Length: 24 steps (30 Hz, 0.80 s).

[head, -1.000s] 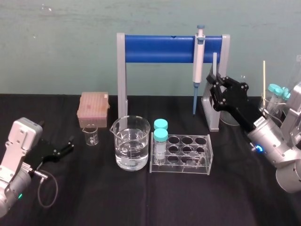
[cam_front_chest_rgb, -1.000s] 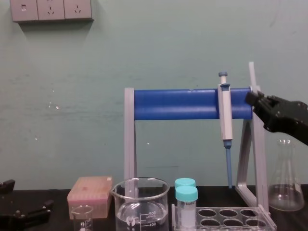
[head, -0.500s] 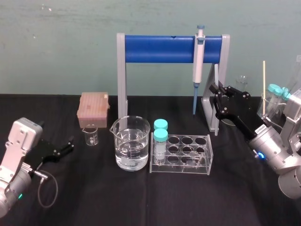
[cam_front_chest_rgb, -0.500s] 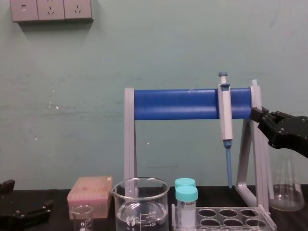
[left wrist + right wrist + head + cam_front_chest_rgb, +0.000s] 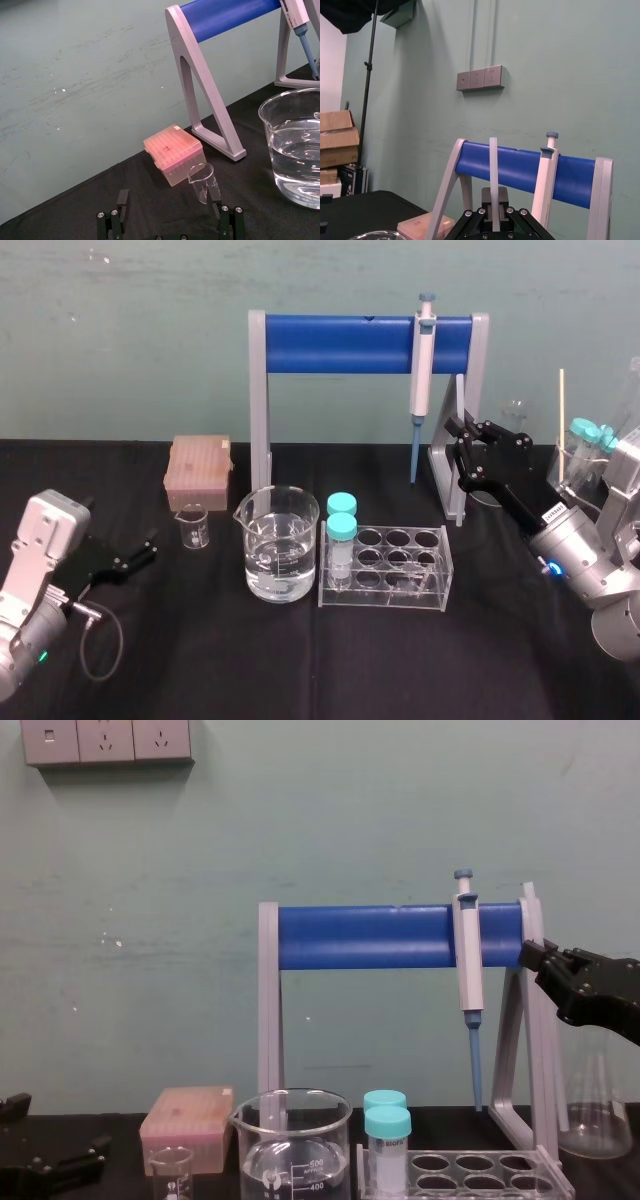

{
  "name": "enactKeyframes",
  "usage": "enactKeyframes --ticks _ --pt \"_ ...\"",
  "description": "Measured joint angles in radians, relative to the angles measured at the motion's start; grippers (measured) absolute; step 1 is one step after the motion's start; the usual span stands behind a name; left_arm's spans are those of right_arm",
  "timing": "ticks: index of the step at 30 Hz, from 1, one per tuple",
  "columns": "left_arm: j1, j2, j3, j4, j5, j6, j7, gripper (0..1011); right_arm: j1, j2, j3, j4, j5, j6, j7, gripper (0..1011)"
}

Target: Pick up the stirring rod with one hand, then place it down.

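Note:
The stirring rod (image 5: 459, 398) is a thin whitish rod standing nearly upright in front of the right leg of the pipette stand (image 5: 360, 344). My right gripper (image 5: 464, 443) is shut on its upper part, with the rod (image 5: 493, 176) rising straight out from between the fingers in the right wrist view. From the chest, the rod (image 5: 529, 908) runs up past the gripper (image 5: 537, 956) and down along the stand leg; whether its lower end touches the table I cannot tell. My left gripper (image 5: 143, 549) rests open over the table at the left, fingers (image 5: 216, 199) spread apart.
A grey-and-blue pipette (image 5: 423, 358) hangs on the stand. In front are a water-filled beaker (image 5: 281, 558), a tiny beaker (image 5: 193, 530), a pink tip box (image 5: 199, 470) and a clear tube rack (image 5: 395, 567) with two teal-capped tubes (image 5: 341, 528). A flask (image 5: 596, 1118) stands behind the right gripper.
The right gripper has come down and slightly back with the rod in it, most of that in the first half second. The left arm has stayed still.

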State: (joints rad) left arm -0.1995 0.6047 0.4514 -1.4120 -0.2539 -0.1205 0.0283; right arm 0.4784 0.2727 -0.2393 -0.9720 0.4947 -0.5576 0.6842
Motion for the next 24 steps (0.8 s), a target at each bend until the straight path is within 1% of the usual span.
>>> enactKeyframes --ticks 24 --pt "0.0 0.0 0.0 0.0 0.0 0.0 0.0 1000 0.0 0.0 -0.001 -0.002 0.003 0.0 0.003 67"
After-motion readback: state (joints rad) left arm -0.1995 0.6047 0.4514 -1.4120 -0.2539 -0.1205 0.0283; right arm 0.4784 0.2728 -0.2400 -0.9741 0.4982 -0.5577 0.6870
